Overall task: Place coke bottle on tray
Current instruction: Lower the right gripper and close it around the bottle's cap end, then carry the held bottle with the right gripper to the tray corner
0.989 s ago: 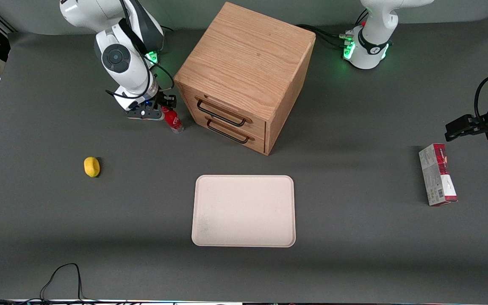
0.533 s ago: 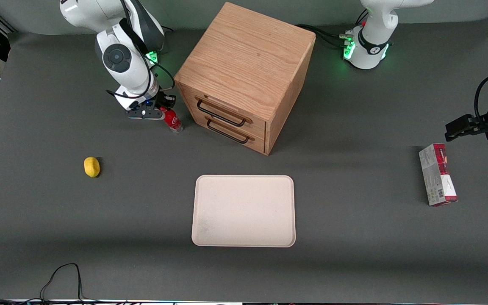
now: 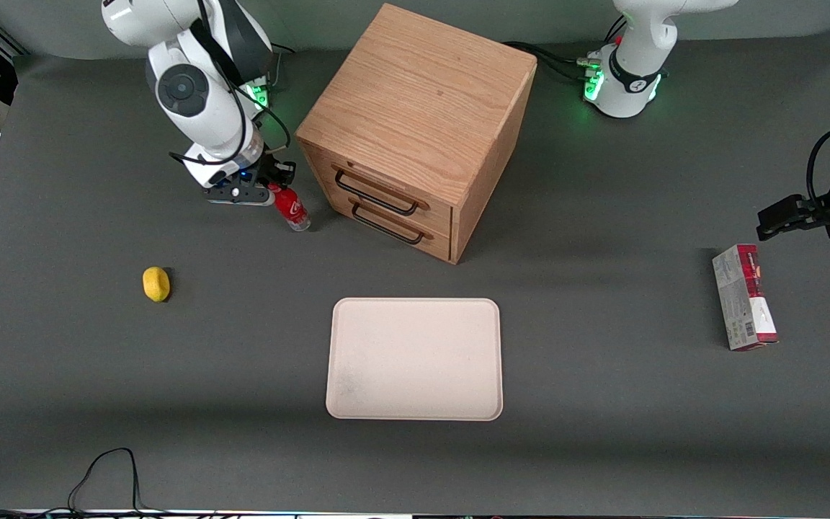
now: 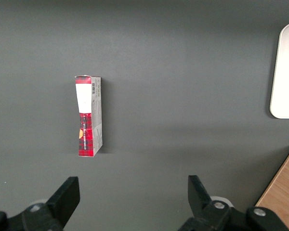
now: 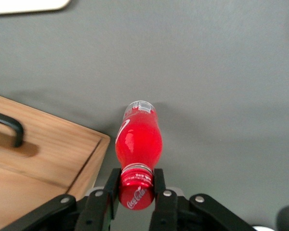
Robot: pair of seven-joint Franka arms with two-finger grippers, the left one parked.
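The coke bottle (image 3: 292, 208) is a small red bottle with a red cap, beside the wooden cabinet and farther from the front camera than the tray. My right gripper (image 3: 271, 190) is shut on its cap. In the right wrist view the two black fingers (image 5: 112, 190) press the red cap from both sides, and the bottle (image 5: 137, 141) hangs tilted from my gripper (image 5: 136, 188) over the grey table. The cream-beige tray (image 3: 414, 358) lies flat near the table's middle, nearer to the front camera than the cabinet, with nothing on it. Its corner shows in the right wrist view (image 5: 29, 5).
A wooden drawer cabinet (image 3: 415, 122) with two black handles stands close beside the bottle. A yellow lemon (image 3: 156, 283) lies toward the working arm's end of the table. A red-and-grey carton (image 3: 744, 296) lies toward the parked arm's end. A black cable (image 3: 101, 476) lies at the near edge.
My right gripper has shifted slightly away from the cabinet with the bottle held by its cap. The bottle now hangs a little more tilted. Nothing else has moved.
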